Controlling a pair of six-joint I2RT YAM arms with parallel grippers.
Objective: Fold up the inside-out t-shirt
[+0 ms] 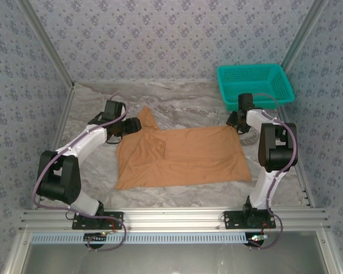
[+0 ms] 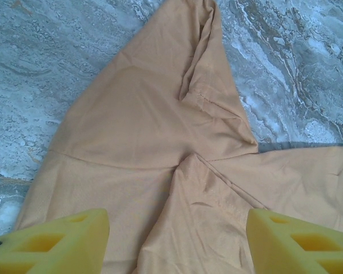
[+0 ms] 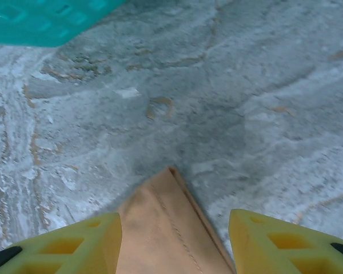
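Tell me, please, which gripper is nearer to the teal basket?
Right. The right gripper is close in front of the teal basket, at the t-shirt's far right corner; the left gripper is far across, over its sleeve.

Marble table (image 1: 183, 97), floral-papered walls (image 1: 160, 34)

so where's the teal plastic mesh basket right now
In the top view the teal plastic mesh basket sits at the marble table's far right corner, just beyond the right gripper and the orange-tan fabric t-shirt's far right corner.
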